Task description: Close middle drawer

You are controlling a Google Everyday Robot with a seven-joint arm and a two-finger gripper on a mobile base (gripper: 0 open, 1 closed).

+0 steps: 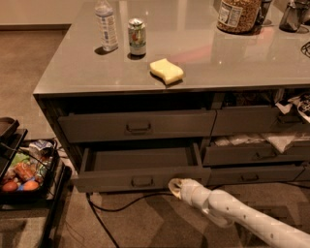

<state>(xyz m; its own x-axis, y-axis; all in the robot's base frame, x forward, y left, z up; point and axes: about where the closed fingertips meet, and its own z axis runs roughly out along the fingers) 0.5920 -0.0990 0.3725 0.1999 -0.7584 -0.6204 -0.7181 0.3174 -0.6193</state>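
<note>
My one camera looks steeply down from in front, mid range, onto the tabletop (232, 63) and open middle drawer (111, 182); the gripper (175, 186) sits low-centre, at the drawer front's right end.

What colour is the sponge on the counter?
The sponge is yellow, camera view; pincer near the middle drawer front.

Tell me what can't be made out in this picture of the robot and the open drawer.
- Gripper, camera view, by the right front corner of the open drawer: contact unclear, its own tip hides it.
- Drawer floor: near strip hidden behind the drawer front.
- Jar and bottle: tops cut off by the upper edge.
</note>
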